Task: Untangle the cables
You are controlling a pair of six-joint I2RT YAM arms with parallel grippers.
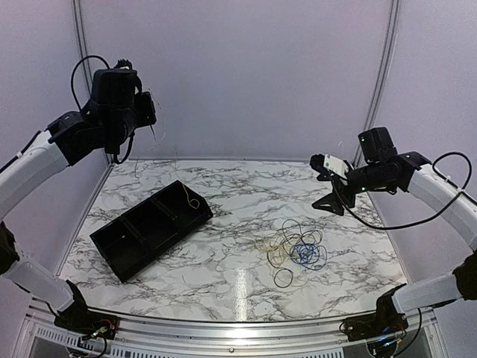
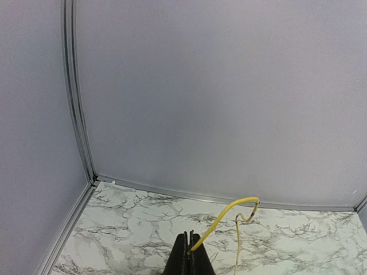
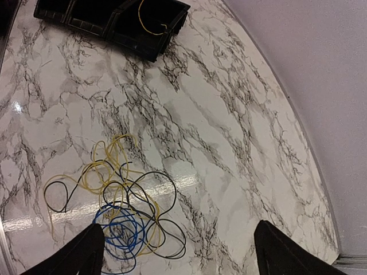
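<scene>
The cables [image 1: 294,250] lie in a tangled heap of yellow, black and blue loops on the marble table, right of centre; the same cables [image 3: 117,200] show in the right wrist view. The blue cable [image 3: 117,235] is bunched at the heap's right side. My right gripper [image 1: 326,183] hovers above and behind the heap, open and holding nothing, its fingers [image 3: 86,252] wide apart. My left gripper [image 1: 149,112] is raised high at the far left, shut on a separate yellow cable [image 2: 229,209]. That cable's lower end [image 1: 186,195] rests in the black tray.
A black compartmented tray [image 1: 149,227] sits at an angle on the table's left half, and it shows again as the tray [image 3: 109,17] at the top of the right wrist view. Grey enclosure walls [image 2: 218,86] bound the table at the back and sides.
</scene>
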